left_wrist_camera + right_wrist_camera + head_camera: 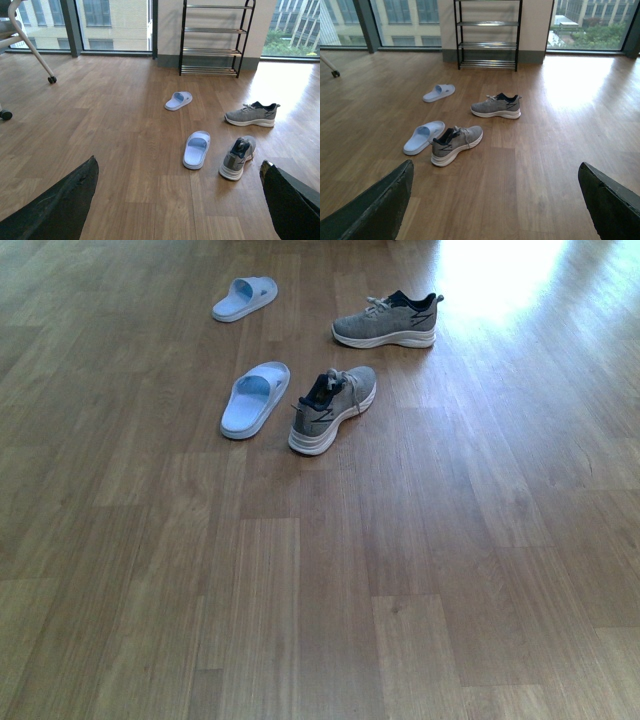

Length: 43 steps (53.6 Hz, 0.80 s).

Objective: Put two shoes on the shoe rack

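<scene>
"Though the shoe rack (212, 51) is the goal, where do the shoes lie against it?"

"All on the wooden floor (420, 620) in front of the rack. Closest to it lies the far slide (245, 298), pale blue, sole down. A little further out stands the far sneaker (388, 322), grey knit with a white sole and navy lining, side-on to the rack."

"And the other two?"

"Further still from the rack. The near slide (255, 398) and the near sneaker (332, 410) sit just beside each other. Whether they touch, I cannot tell. Their toes aim roughly toward the rack, heels away from it."

"The rack itself?"

"Black frame, four tiers of chrome rods, upright against the strip of wall between two windows (112, 25). Well off to one side of it a chair leg (30, 45) with a castor shows."

"The pincers?"

"Left gripper (178, 162): fingers spread wide, nothing between them. Right gripper (496, 165): the same, released and empty. Both are apart from the shoes, on the side away from the rack."
</scene>
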{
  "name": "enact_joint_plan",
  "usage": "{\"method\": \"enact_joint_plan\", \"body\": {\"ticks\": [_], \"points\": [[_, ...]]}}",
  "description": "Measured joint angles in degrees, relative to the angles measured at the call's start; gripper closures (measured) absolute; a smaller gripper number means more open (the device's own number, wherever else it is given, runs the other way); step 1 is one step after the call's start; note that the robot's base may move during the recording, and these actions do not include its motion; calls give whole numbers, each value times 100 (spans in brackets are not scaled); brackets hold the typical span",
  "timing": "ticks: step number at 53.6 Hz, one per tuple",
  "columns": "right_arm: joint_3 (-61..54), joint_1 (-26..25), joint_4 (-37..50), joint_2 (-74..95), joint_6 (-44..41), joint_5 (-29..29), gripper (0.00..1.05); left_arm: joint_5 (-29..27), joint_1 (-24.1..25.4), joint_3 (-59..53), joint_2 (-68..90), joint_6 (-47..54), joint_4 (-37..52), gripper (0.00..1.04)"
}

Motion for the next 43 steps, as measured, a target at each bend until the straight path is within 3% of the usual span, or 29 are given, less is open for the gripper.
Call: {"method": "enact_joint_plan", "body": {"ticks": [43], "points": [[0, 0, 0, 0, -2, 0, 9, 0, 0, 0, 0, 0, 0, 9]]}}
